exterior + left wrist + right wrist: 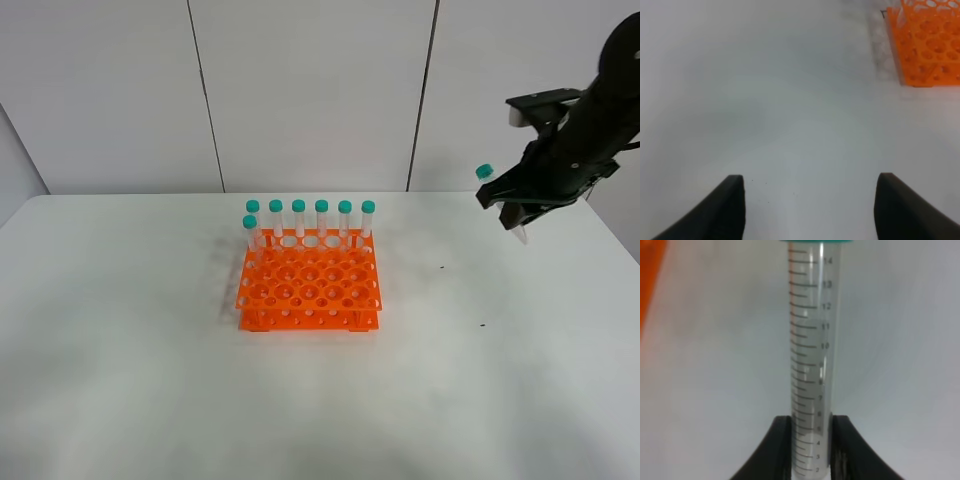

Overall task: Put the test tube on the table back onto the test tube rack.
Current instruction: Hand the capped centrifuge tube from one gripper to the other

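- The right claw (518, 208) is clamped on the test tube (810, 340). It grips low on the body near the pointed end, so most of the tube and its teal cap stick out past the fingers.
- The tube's up in the air over the far right side of the table (120, 380), tilted with the cap up and leaning toward the rack (310, 290).
- The orange rack sits mid-table, well apart from it, with seven capped tubes (298, 218) at its back.
- The left claw (810, 200) is spread wide over the white table.
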Motion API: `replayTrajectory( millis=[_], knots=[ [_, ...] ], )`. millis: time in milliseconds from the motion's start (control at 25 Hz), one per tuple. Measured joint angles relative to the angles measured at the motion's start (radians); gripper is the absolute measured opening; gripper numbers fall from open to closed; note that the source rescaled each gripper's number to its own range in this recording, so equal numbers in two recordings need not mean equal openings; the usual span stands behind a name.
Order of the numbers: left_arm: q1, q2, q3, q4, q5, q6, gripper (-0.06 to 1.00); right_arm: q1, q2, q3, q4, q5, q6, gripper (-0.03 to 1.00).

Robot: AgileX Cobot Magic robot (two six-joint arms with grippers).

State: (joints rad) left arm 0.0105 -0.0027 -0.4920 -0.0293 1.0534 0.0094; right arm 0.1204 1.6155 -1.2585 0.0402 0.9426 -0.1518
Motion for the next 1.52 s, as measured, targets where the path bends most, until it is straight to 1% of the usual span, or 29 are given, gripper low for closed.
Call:
replayTrajectory(
  millis=[80,200,320,400,480,600,680,760,880,1040,1160,1320,1400,1520],
  knots=[
    [0.000,0.000,0.000,0.000,0.000,0.000,0.80,0.000,-0.090,0.092,0.029,0.007,-0.012,0.01],
    [0.000,0.000,0.000,0.000,0.000,0.000,0.80,0.000,-0.185,0.210,0.096,0.001,-0.065,0.01],
    [0.000,0.000,0.000,0.000,0.000,0.000,0.80,0.000,-0.213,0.244,0.178,-0.027,-0.172,0.01],
    [0.000,0.000,0.000,0.000,0.000,0.000,0.80,0.000,-0.213,0.239,0.279,-0.036,-0.306,0.01],
    [0.000,0.000,0.000,0.000,0.000,0.000,0.80,0.015,-0.213,0.238,0.413,-0.058,-0.450,0.01],
    [0.000,0.000,0.000,0.000,0.000,0.000,0.80,0.097,-0.213,0.238,0.567,-0.085,-0.685,0.01],
    [0.000,0.000,0.000,0.000,0.000,0.000,0.80,0.159,-0.213,0.238,0.658,-0.100,-0.788,0.01],
    [0.000,0.000,0.000,0.000,0.000,0.000,0.80,0.193,-0.213,0.238,0.739,-0.113,-0.855,0.01],
    [0.000,0.000,0.000,0.000,0.000,0.000,0.80,0.197,-0.211,0.252,0.793,-0.117,-0.921,0.01],
    [0.000,0.000,0.000,0.000,0.000,0.000,0.80,0.197,-0.206,0.350,0.827,-0.121,-0.986,0.01],
    [0.000,0.000,0.000,0.000,0.000,0.000,0.80,0.197,-0.193,0.383,0.876,-0.153,-1.005,0.01],
    [0.000,0.014,-0.009,-0.014,-0.014,0.000,0.80,0.197,-0.120,0.362,0.945,-0.171,-1.005,0.01],
    [0.000,0.054,-0.030,-0.047,-0.042,0.004,0.80,0.197,-0.080,0.348,0.960,-0.183,-1.006,0.01],
    [0.000,0.153,-0.069,-0.140,-0.117,0.030,0.80,0.197,-0.057,0.343,0.966,-0.204,-1.012,0.01]
  ],
)
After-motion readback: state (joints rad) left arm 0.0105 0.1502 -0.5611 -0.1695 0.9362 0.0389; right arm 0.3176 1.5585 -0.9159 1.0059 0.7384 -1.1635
